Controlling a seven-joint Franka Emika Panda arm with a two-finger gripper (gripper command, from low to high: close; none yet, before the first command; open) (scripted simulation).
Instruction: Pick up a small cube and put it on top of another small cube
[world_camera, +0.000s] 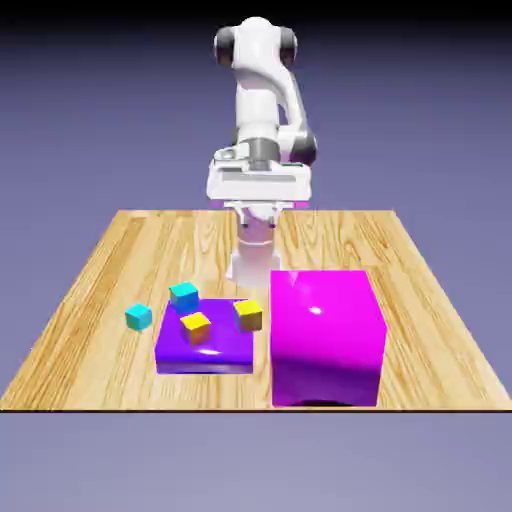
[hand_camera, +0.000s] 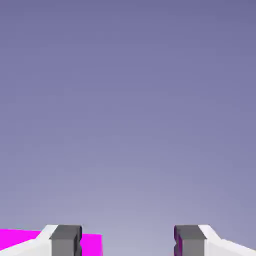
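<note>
Two small cyan cubes lie toward the exterior view's left. One cyan cube (world_camera: 139, 317) sits on the wood beside a flat purple slab (world_camera: 225, 350). The other cyan cube (world_camera: 184, 296) is at the slab's back left corner; whether it rests on the slab I cannot tell. My gripper (world_camera: 258, 205) hangs high above the table's far side, well behind and above both cubes. In the hand view the gripper (hand_camera: 127, 240) is open, its grey fingertips (hand_camera: 66, 241) wide apart with only the backdrop between them. No cube shows in that view.
Two yellow-topped small cubes (world_camera: 196, 326) (world_camera: 248, 315) rest on the purple slab. A large magenta block (world_camera: 325, 335) stands right of the slab near the front edge of the wooden table (world_camera: 100, 270); a strip of the magenta block (hand_camera: 20, 239) shows low in the hand view.
</note>
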